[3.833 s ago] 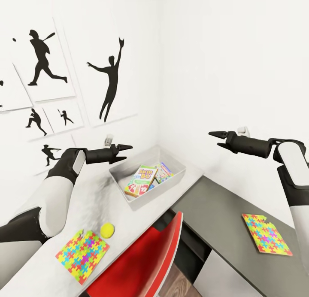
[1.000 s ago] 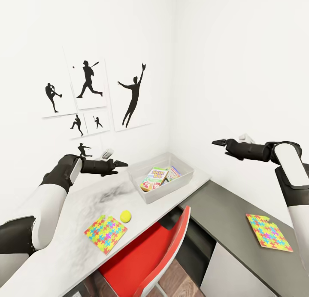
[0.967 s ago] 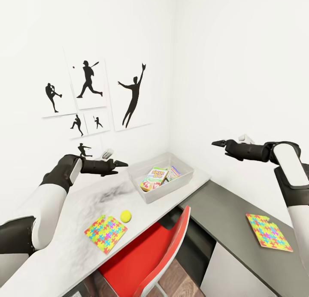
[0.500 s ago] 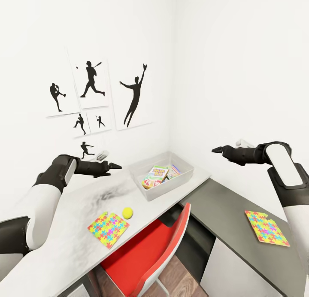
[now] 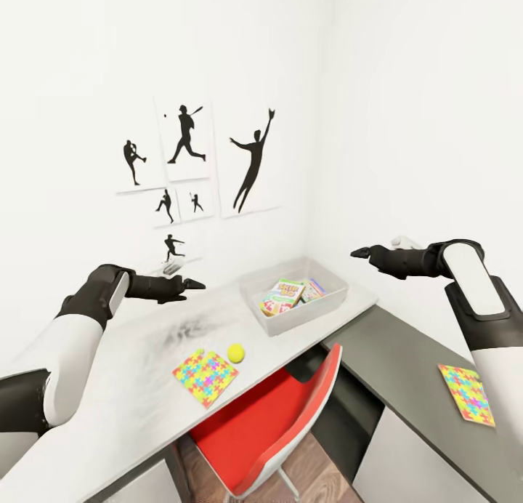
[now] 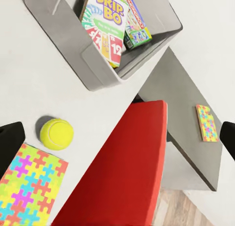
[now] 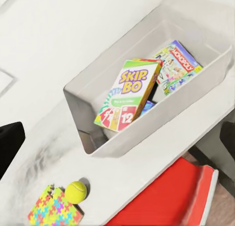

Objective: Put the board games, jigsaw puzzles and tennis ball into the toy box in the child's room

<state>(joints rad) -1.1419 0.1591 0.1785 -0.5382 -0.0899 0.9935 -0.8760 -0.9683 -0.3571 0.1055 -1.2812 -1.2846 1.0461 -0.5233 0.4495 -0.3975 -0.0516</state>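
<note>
1. Head view showed the left gripper [image 5: 190,284] and right gripper [image 5: 361,254] empty, jaws wide open in the wrist views.
2. One jigsaw puzzle [image 5: 206,376] lay flat on the table [image 5: 131,408]; thin, it could slip a pinch.
3. The tennis ball [image 5: 235,352] beside it might roll if nudged.
4. The red chair [image 5: 269,423] blocked the table front; the toy box [image 5: 330,300] held the board games [image 5: 284,296].
5. The other puzzle [image 5: 467,393] lay on the dark side cabinet [image 5: 407,357].

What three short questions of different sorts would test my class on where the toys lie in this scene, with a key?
1. True or false: the tennis ball lies inside the toy box.
2. What does the second jigsaw puzzle lie on? A) the white table B) the dark grey side cabinet C) the red chair
3. Fill in: the Skip-Bo game leans in the ____.

Key
1. False; it lies on the table, beside the first jigsaw puzzle.
2. B
3. toy box
</note>
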